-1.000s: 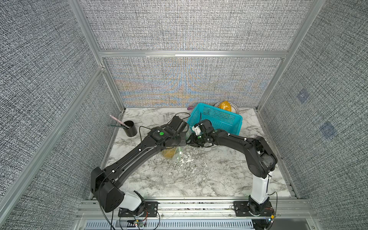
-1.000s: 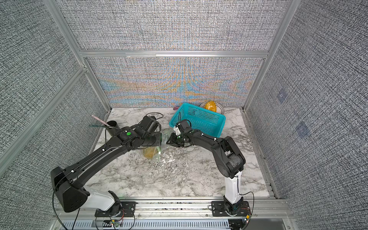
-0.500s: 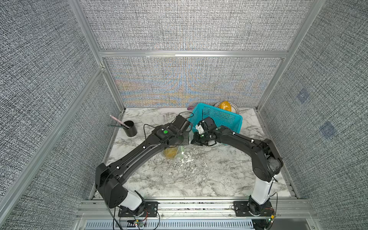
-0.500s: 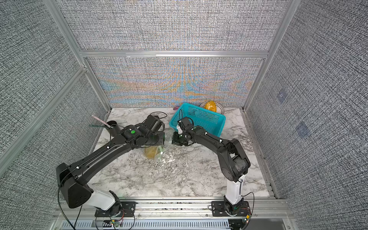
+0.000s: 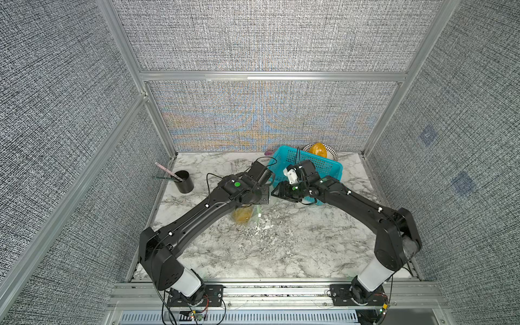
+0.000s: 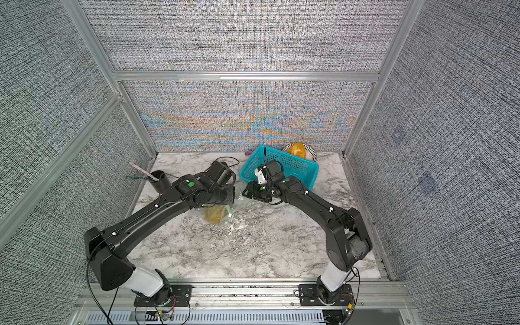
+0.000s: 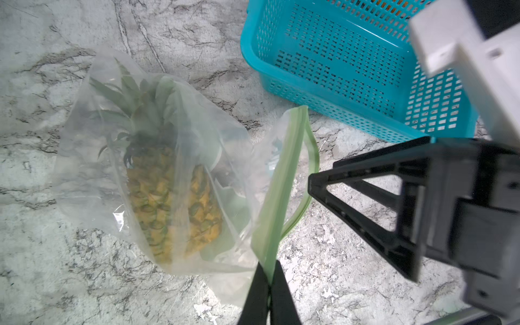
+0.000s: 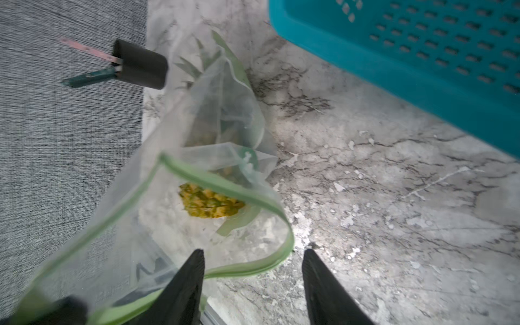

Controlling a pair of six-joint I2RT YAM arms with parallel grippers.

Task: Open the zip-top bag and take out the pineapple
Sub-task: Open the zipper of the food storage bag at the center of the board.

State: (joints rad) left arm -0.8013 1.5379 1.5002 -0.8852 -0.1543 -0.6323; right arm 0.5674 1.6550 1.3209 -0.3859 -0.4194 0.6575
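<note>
So the zip-top bag (image 7: 84,157) lies on the marble table (image 7: 351,281) just beside the teal basket (image 7: 323,98), off its corner on the robot's left. The pineapple (image 7: 171,202) is fully inside the bag, and its leafy crown points away from the bag's mouth. The left gripper (image 7: 268,270) is clamped tight on one side of the pale green zip strip (image 7: 284,174) and holds that edge up. The mouth gapes open, with the two halves of the strip clearly apart. The right gripper (image 8: 253,253) has its jaws spread wide and grips nothing; the loose half of the strip loops between its fingers, close to one of them. The black cup (image 8: 140,64) stands beyond the bag from the basket.
</note>
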